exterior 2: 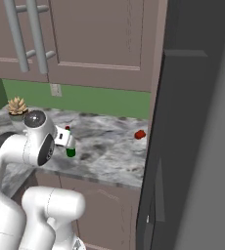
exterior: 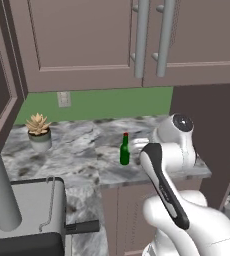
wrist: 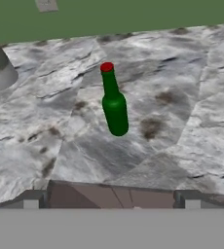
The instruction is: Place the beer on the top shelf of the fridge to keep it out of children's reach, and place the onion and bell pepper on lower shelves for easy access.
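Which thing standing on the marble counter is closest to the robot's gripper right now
The slim dark green glass bottle with the red cap, standing upright straight ahead of the open gripper. The potted succulent sits far off by the back wall, and the small red pepper lies beside the fridge.

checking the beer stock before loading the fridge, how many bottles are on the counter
1. The green beer bottle stands upright on the marble counter, right of the potted succulent and left of the bell pepper. The arm hides part of the counter in each base view, but no other bottle is behind it.
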